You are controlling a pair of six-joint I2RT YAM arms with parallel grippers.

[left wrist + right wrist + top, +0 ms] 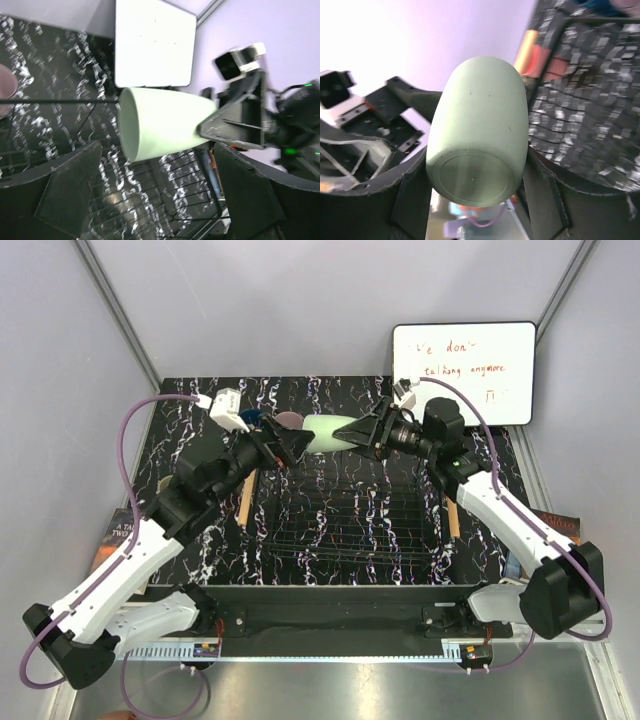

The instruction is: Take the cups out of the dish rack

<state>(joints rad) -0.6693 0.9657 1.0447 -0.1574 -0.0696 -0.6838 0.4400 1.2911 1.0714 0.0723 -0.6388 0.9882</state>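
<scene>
Overhead: the mint green cup [328, 433] lies on its side in the air, by the far edge of the dish rack [345, 525], between the two grippers. The right gripper [362, 433] is clamped on its base end. The left gripper [292, 443] faces the mouth end with its fingers spread wide; contact cannot be told here. A mauve cup [291, 420] and a partly hidden dark blue cup [250, 418] sit on the table [190, 425] beyond the left gripper, outside the rack.

Left wrist: the cup's open mouth points at this camera, its rim between the spread fingers [70, 195] and apart from both. A whiteboard [152, 42] stands behind.

Right wrist: the fingers [407, 200] press both sides of the cup near its flat base. Rack wires at right are blurred.
</scene>
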